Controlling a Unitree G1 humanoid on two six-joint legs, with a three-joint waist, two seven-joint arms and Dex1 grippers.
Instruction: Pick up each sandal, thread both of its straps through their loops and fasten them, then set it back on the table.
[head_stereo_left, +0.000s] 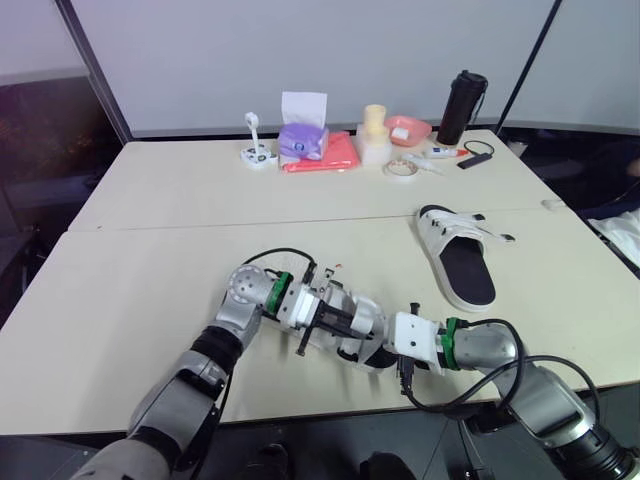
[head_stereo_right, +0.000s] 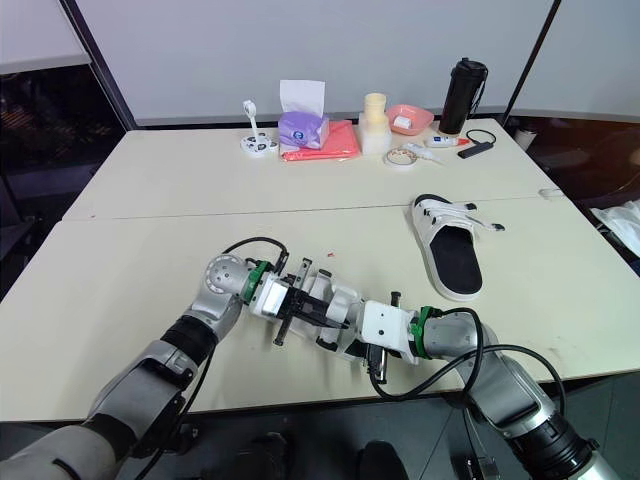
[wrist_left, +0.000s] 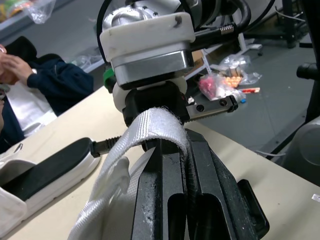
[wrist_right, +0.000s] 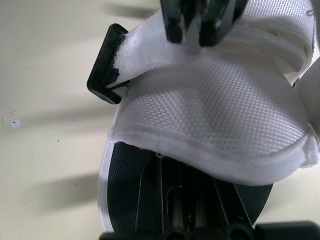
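The left gripper (wrist_left: 182, 150) pinches a strap (wrist_left: 150, 122) and the right gripper (head_stereo_left: 378, 345) clamps the first sandal (wrist_right: 210, 110), its fastening unfinished, while the second sandal (head_stereo_left: 465, 270) waits.

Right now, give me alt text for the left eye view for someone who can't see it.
At the table's near edge the left gripper has jaws shut on a white sandal's strap, the right gripper beside it. A second sandal lies to the right, a flask beyond.

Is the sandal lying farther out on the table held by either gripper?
No, that sandal lies free on the table, apart from the left gripper and the right gripper.
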